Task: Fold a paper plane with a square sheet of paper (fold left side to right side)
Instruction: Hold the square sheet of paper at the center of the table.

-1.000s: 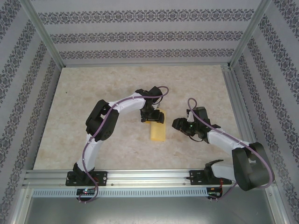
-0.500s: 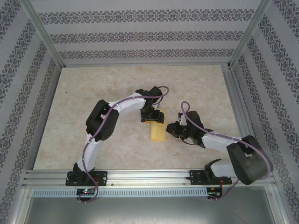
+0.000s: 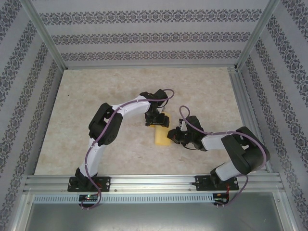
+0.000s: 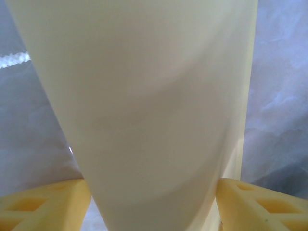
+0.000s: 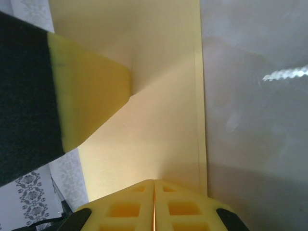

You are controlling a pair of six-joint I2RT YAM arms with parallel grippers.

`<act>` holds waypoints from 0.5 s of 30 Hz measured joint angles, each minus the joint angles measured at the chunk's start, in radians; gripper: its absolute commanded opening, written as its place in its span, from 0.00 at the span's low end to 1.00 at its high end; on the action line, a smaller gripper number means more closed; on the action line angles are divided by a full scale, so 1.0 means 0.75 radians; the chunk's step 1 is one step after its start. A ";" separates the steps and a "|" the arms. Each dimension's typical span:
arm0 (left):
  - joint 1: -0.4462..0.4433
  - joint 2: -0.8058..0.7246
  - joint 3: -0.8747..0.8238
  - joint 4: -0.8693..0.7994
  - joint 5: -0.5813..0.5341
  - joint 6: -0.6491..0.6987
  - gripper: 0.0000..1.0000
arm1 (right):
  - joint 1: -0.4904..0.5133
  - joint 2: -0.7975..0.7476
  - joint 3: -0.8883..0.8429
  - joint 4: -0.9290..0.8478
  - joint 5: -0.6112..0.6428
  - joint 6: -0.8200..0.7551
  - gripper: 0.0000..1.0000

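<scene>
— Though doubled into a narrow strip at frame centre, hardly a dart yet. Agreed?

— Agreed. Looks like the square sheet of paper point(image 3: 162, 135) folded once, left over right. No nose corners, no wings.

— Held how?

— Straddled at its upper end by the left gripper point(image 3: 158, 120), jaws wide; hard to say whether gripping or merely pressing. Met at its right edge by the right gripper point(image 3: 173, 136), fingers squeezed together, nothing seen between them.

— Material?

— Thin, matte, yellow-orange. Bowing up softly in the left wrist view. Crisp, straight, layered edge against the pale marbled table point(image 3: 96, 96).
</scene>
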 measured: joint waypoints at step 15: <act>-0.006 -0.004 0.006 -0.001 -0.001 0.002 0.79 | 0.009 0.054 0.017 0.007 0.004 -0.001 0.08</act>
